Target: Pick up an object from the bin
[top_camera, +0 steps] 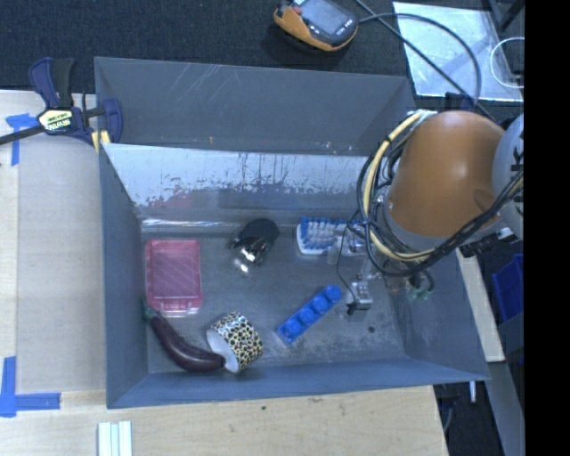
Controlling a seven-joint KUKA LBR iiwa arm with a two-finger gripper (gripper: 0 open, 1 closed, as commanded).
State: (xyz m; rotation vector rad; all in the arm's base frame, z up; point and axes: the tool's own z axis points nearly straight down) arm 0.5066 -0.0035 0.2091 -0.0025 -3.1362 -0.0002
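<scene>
The grey bin (116, 294) has sloped walls, and its far wall at 12 o'clock carries many dark scratches and reddish marks. The floor is dull and scuffed, with small specks at 4 o'clock. Behind the bin lies a black surface with an orange-and-black device (316, 24) at 12 o'clock and white papers (445, 40) at 1 o'clock. The arm with its orange cover (443, 174) and looped cables comes in at 3 o'clock. The gripper (360, 301) is low over the floor at 4 o'clock; whether it is wide or narrow I cannot tell. Just beside it, toward 8 o'clock, lies a blue studded bar (309, 314), set slantwise. A pink box (174, 276) lies flat at 9 o'clock. A purple eggplant (183, 349) is at 7 o'clock, touching a leopard-print cup (236, 340) on its side. A blue-and-white brush (319, 234) is at 1 o'clock, and a black object (256, 240) at 11 o'clock.
</scene>
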